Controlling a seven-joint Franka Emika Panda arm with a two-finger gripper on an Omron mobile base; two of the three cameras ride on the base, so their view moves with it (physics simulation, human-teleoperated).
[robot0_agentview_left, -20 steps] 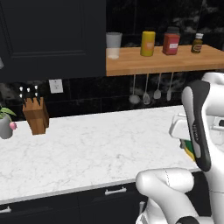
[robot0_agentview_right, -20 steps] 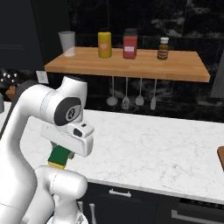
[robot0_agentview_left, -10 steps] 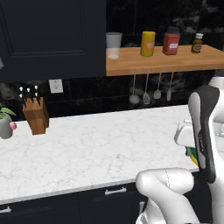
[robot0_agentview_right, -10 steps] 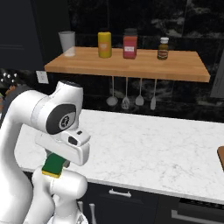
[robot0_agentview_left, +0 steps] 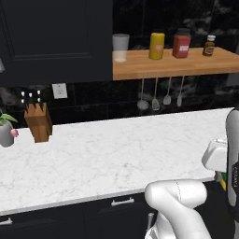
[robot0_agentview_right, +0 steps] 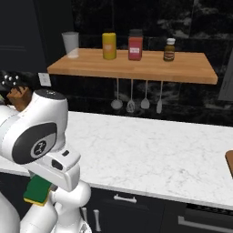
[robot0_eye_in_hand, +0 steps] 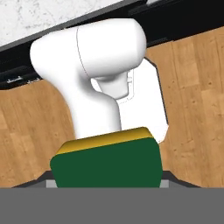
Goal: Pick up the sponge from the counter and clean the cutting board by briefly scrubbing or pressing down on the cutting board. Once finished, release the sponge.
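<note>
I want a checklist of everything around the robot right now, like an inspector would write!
Surface: long white marble-look counter, bare in the middle.
Job's things: green-and-yellow sponge held low, off the counter; brown wooden cutting board, just a corner at the counter's right end.
Clutter: wooden knife block, small potted plant.
Grippers: gripper shut on the sponge.
Cables: nothing seen.
Surroundings: wooden wall shelf with bottles and a cup, hanging utensils, wooden floor.

Broad bare counter (robot0_agentview_left: 107,158); knife block (robot0_agentview_left: 38,123) stands far left.
</note>
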